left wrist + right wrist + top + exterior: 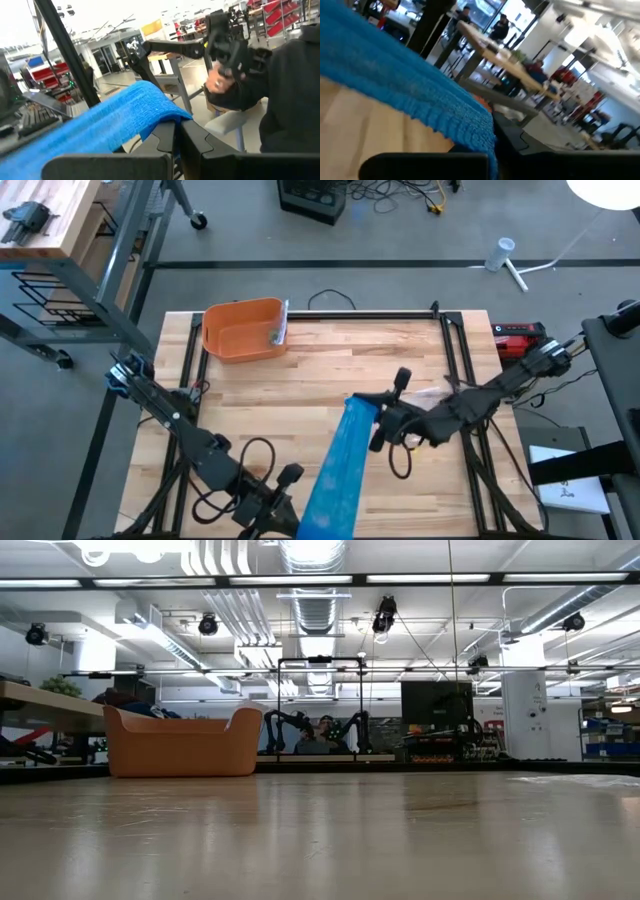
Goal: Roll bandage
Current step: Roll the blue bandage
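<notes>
A long blue bandage (338, 465) is stretched as a flat strip between my two grippers over the middle of the table, running from the near edge toward the far right. My right gripper (375, 418) is shut on its far end and my left gripper (292, 515) is shut on its near end. The bandage also shows in the left wrist view (115, 120) and in the right wrist view (405, 85). The low view shows neither the bandage nor the grippers. My left gripper pinches the bandage's near end (167, 117) between its two fingers, at the strip's end edge. The strip runs away from the fingers, spread flat and drawn fairly straight, lifted off the table. My right gripper holds the bandage's far end (480, 125) between its fingers, coming level from the table's right side. The end edge is bunched at the fingers. The strip runs off toward the left gripper, clear of the wood below it.
An orange bin (243, 330) stands at the table's far left; it also shows in the low view (182, 742). A black frame rail (370, 315) runs along the far edge. A red tool (520, 335) lies beyond the right edge.
</notes>
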